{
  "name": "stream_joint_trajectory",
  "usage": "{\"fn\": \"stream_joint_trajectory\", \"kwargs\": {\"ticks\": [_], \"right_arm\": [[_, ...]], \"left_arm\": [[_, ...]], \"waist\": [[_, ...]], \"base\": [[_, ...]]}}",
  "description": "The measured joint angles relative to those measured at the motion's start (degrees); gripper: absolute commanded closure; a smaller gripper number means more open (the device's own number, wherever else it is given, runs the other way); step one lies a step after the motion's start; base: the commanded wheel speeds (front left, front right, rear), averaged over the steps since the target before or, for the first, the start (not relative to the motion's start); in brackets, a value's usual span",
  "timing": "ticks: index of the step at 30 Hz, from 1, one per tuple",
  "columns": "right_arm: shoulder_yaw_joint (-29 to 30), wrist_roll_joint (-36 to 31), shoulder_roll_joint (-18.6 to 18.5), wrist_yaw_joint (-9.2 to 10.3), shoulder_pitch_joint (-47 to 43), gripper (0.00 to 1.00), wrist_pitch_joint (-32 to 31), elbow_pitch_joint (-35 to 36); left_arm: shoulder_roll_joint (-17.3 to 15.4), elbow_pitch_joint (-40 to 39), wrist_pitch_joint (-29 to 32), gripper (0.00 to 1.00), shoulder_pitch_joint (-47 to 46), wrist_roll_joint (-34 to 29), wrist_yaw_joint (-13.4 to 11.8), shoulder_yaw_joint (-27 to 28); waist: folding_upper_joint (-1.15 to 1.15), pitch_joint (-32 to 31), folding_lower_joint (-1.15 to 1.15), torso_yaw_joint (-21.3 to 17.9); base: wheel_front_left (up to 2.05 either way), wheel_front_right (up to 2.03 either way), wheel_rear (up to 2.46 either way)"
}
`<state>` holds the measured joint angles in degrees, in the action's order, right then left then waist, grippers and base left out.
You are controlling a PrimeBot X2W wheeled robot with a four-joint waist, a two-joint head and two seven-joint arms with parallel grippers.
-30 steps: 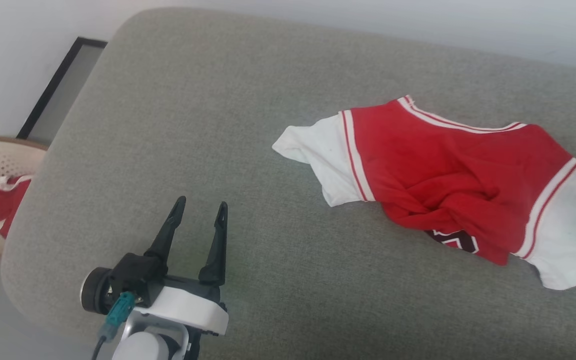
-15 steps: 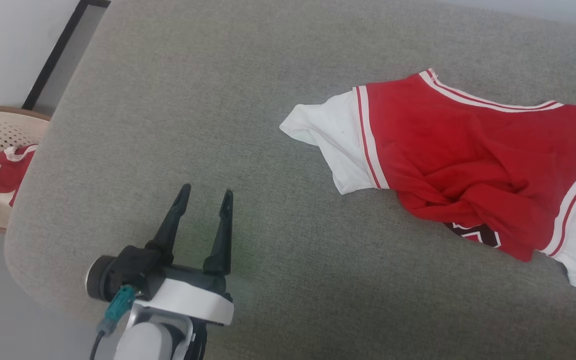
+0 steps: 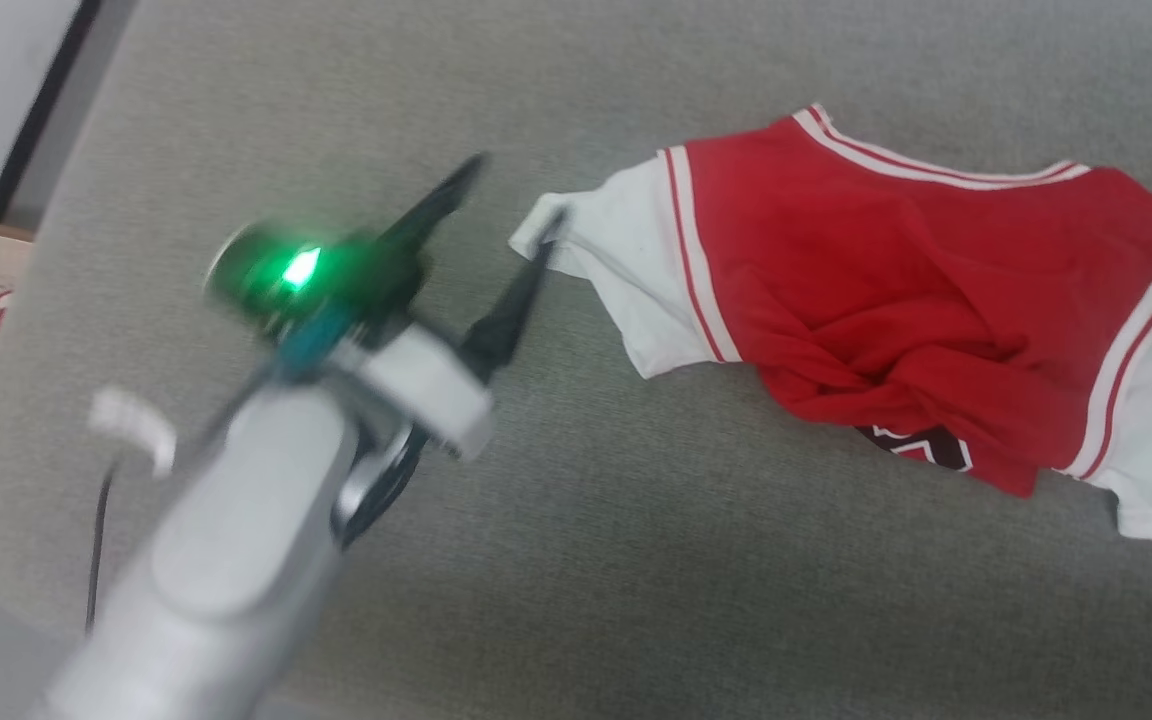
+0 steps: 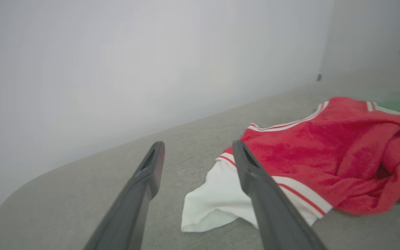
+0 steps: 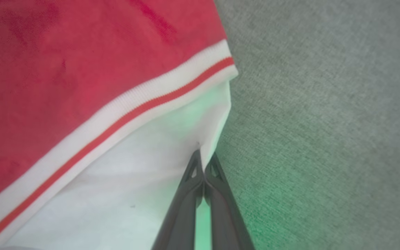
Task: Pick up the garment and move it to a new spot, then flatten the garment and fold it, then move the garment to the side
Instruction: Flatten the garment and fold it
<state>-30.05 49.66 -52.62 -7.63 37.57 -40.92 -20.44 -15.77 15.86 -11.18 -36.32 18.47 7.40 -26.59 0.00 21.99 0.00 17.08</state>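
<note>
The red shirt (image 3: 886, 260) lies crumpled on the grey cushion (image 3: 636, 560). The left gripper (image 3: 516, 190), jaws apart, moves toward one white sleeve, still well above the cushion. The right gripper (image 5: 200, 154) has its jaws together, pinching the other sleeve's edge.

Left jaws now on the way to garment (image 3: 886, 280)

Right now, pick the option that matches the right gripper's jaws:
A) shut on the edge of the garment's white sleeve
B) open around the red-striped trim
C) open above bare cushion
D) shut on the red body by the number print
A: in the right wrist view the right gripper has its jaws pressed together on the edge of the garment at its white sleeve, beside the grey cushion.
</note>
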Motion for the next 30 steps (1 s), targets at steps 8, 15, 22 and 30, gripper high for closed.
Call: {"fn": "stream_joint_trajectory", "kwargs": {"ticks": [8,15,22,30], "right_arm": [[-2.07,0.52,-0.82,-0.23,4.44,1.0,0.23,2.31],[-4.2,0.24,-1.13,-0.43,8.3,1.0,0.27,4.93],[-6.95,-0.21,-0.7,-0.47,11.88,1.0,0.33,7.2],[-9.82,-0.36,0.32,-0.44,14.54,1.0,1.3,7.45]], "left_arm": [[-7.61,10.28,18.83,0.0,-24.08,25.86,0.01,-24.37],[-6.95,16.71,29.58,0.0,-34.68,40.54,0.01,-36.79],[-7.23,22.99,33.48,0.0,-40.77,47.51,0.01,-43.18],[-7.95,21.99,38.08,1.0,-42.7,53.26,-0.15,-45.11]], "waist": [[0.0,4.14,0.0,-1.69],[0.0,7.82,0.0,-3.51],[0.0,10.55,0.0,-5.57],[0.0,11.4,0.0,-7.69]], "base": [[0.0,0.0,0.0],[0.0,0.0,0.0],[0.0,0.0,0.0],[0.0,0.0,0.0]]}}
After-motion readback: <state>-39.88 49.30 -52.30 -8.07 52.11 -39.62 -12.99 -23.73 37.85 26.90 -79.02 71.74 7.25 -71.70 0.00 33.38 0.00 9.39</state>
